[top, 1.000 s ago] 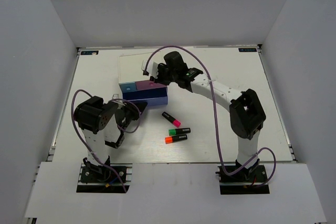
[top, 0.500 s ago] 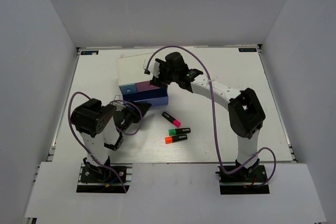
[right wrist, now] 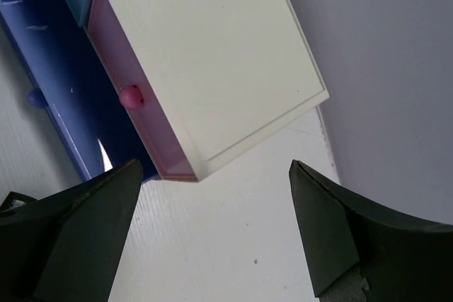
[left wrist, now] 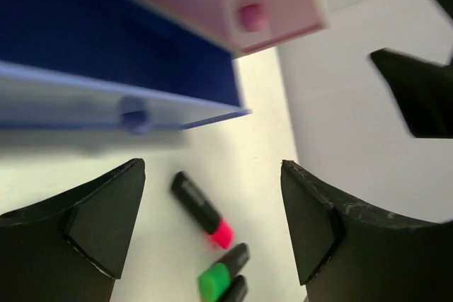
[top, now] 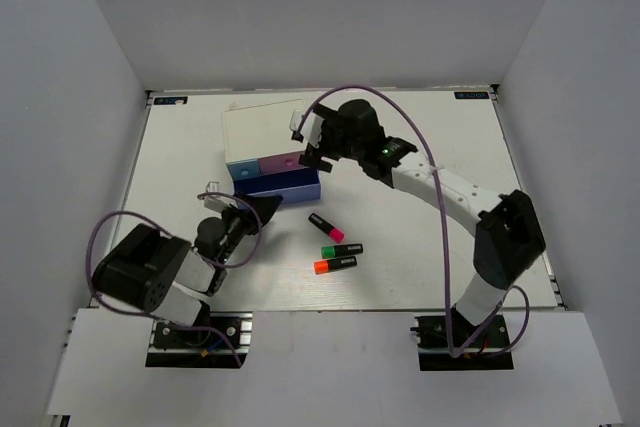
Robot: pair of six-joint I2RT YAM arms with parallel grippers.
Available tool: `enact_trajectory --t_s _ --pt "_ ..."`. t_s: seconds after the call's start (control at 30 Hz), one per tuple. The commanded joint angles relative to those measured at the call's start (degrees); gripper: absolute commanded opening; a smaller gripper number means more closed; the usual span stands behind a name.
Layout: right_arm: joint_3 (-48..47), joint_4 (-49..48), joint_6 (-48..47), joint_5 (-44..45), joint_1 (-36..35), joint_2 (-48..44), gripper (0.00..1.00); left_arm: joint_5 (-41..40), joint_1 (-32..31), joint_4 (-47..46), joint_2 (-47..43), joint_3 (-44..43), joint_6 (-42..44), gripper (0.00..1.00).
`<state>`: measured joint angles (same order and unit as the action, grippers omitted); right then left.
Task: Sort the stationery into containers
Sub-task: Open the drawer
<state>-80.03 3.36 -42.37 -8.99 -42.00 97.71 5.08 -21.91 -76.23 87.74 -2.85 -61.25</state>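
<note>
The white-topped drawer unit (top: 262, 129) stands at the back middle of the table. Its light blue drawer (top: 241, 169) and pink drawer (top: 278, 162) look pushed in, and the wide periwinkle drawer (top: 285, 188) is pulled out. Three black markers lie in front of it: pink-ended (top: 326, 227), green-ended (top: 342, 249) and orange-ended (top: 335, 265). My left gripper (top: 264, 207) is open and empty, low beside the periwinkle drawer's front (left wrist: 106, 114), facing the pink marker (left wrist: 203, 210). My right gripper (top: 308, 144) hangs open and empty off the unit's right corner, near the pink drawer's knob (right wrist: 129, 95).
Grey walls close in the table on three sides. A purple cable (top: 420, 177) loops over the right arm and another curls round the left arm (top: 105, 237). Bare white tabletop (top: 440, 147) lies right of the unit.
Both grippers have opened. The left gripper has risen a little. The right gripper has drawn away from the pink drawer, toward the right.
</note>
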Motion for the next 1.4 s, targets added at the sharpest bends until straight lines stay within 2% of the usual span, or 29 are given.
enact_trajectory --t_s 0.0,0.03,0.13,0.17,0.23,0.27,0.3,0.37,0.43,0.47,0.57,0.6,0.7,0.73,0.8,0.87,0.97,1.03,1.13,1.17,1.37 --pt "4.1 -2.5 0.3 1.0 0.4 -5.7 0.9 0.3 -0.5 7.2 -8.7 3.3 2.3 0.88" --pt "6.0 -2.2 0.4 1.3 0.3 -7.7 0.9 0.3 -0.5 16.1 -15.6 3.3 3.4 0.88" --pt "13.1 -5.1 3.2 4.6 0.3 -14.2 0.9 0.8 -0.5 34.5 -29.2 -1.5 8.1 0.9" --pt "16.0 -5.5 3.9 4.8 0.4 -17.0 0.9 0.2 -0.5 46.2 -38.2 -4.5 9.8 0.9" --pt "19.1 -6.0 6.6 3.1 0.6 -19.4 0.9 -0.3 -0.5 56.8 -46.6 -7.5 14.4 0.94" --pt "22.8 -4.9 7.0 2.1 0.9 -22.2 0.78 -1.2 -0.5 65.4 -50.3 -10.6 16.1 0.94" --pt "23.9 -4.2 7.6 1.0 0.9 -23.0 0.67 -1.9 -0.5 69.2 -56.5 -12.2 17.9 0.96" --pt "26.1 -0.1 9.8 -2.9 0.9 -24.0 0.37 -1.9 -0.5 77.9 -60.8 -16.6 22.6 0.98" --pt "26.1 1.6 11.8 -5.5 0.8 -23.0 0.25 0.0 -0.5 80.5 -64.3 -18.4 24.6 0.98" --pt "25.7 3.7 13.0 -7.0 1.0 -21.8 0.23 1.3 -0.5 80.5 -64.9 -18.4 26.0 0.98" --pt "24.9 5.5 15.6 -11.5 1.0 -17.7 0.32 3.9 -0.5 80.5 -65.4 -17.7 26.7 0.98" --pt "24.7 5.6 16.2 -12.0 0.8 -17.0 0.42 4.7 -0.5 79.7 -65.4 -17.7 26.7 0.98" --pt "24.0 5.6 18.8 -13.9 0.6 -14.1 0.56 6.8 -0.5 79.0 -64.0 -18.1 26.2 0.98" --pt "24.3 5.4 19.2 -14.1 0.7 -13.8 0.67 7.4 -0.5 80.3 -63.3 -20.4 26.2 0.98" --pt "24.7 4.5 21.2 -14.3 0.8 -12.7 0.73 9.2 -0.5 82.0 -62.6 -23.4 26.2 0.98" --pt "25.4 3.8 22.8 -13.8 0.6 -12.3 0.73 10.9 -0.5 84.6 -62.0 -29.3 28.1 0.98" --pt "26.1 1.1 25.5 -11.9 0.5 -10.9 0.73 8.8 -0.5 93.7 -59.6 -39.7 36.5 0.98" --pt "26.9 -0.2 26.6 -10.2 0.3 -9.3 0.73 3.9 -0.5 96.9 -59.6 -43.0 42.9 0.98" --pt "28.2 -4.4 27.5 -8.3 0.0 -6.8 0.73 1.0 -1.3 97.2 -62.2 -38.4 44.5 0.98" --pt "28.1 -4.6 27.6 -8.0 0.1 -6.1 0.73 4.6 -1.3 95.8 -64.0 -37.0 44.5 0.98" --pt "27.2 -5.7 28.2 -5.3 -0.8 -2.7 0.74 4.4 -0.4 99.2 -66.2 -37.0 45.7 0.98"
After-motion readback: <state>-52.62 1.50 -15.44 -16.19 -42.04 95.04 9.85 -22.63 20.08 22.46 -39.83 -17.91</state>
